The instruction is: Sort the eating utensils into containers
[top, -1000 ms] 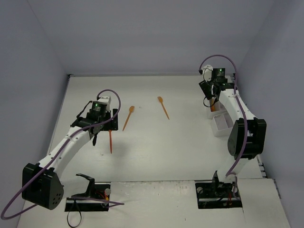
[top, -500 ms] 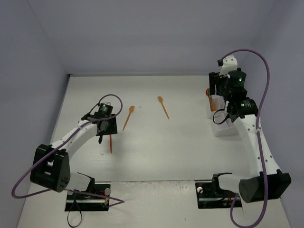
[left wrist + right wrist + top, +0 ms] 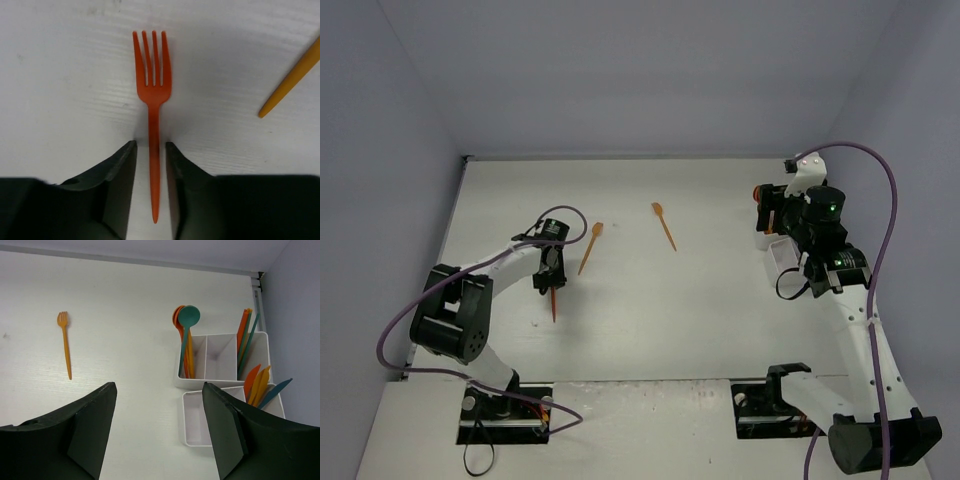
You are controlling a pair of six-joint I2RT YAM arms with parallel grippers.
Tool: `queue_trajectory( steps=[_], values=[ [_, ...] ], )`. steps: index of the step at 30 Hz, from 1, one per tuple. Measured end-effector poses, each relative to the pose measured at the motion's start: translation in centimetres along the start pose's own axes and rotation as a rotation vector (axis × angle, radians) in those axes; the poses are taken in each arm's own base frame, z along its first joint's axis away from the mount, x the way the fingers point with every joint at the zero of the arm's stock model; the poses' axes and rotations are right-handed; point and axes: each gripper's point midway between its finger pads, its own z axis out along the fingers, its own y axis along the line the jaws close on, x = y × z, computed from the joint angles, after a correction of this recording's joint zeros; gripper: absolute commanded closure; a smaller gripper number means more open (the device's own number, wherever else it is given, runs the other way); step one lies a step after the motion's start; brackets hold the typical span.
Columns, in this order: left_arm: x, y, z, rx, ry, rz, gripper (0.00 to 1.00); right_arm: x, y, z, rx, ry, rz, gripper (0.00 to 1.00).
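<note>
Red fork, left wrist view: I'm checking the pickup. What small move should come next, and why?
Probably close the left pincer on the handle of the red fork. It lies flat on the table, handle between the fingers with a narrow gap each side, so it is not yet gripped.

Bright, even, diffuse light; faint soft shadows; wrist views sharp, foreground slightly blurred.

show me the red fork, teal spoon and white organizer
red fork (image 3: 154, 130), left wrist view, handle
teal spoon (image 3: 189, 316), right wrist view, bowl
white organizer (image 3: 210, 383), right wrist view, front wall
</note>
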Motion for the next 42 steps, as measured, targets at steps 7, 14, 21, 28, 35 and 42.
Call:
queue_trajectory(
  steps=[7,14,21,28,35,42],
  values=[
    [-0.8,-0.5,0.4,0.006,-0.013,0.001,1.0,0.1,1.1,-0.1,-0.052,-0.002,0.027,0.33],
    [-1.7,-1.7,-2.0,0.099,-0.078,0.038,1.0,-0.4,4.1,-0.4,-0.198,-0.005,0.068,0.29],
    [-5.1,-10.2,-15.0,0.434,-0.477,0.3,1.0,-1.4,9.8,-1.3,-0.448,0.016,0.13,0.27],
    [-4.9,-17.0,-24.4,0.679,-0.683,0.488,1.0,-1.1,15.8,-2.9,-0.627,0.076,0.16,0.28],
    [-3.2,-20.8,-25.7,0.73,-0.692,0.617,1.0,-1.0,21.3,-4.7,-0.75,0.1,0.156,0.3],
    [-2.2,-21.9,-26.0,0.737,-0.694,0.664,1.0,-0.8,23.1,-4.5,-0.731,0.103,0.161,0.36]
  ],
)
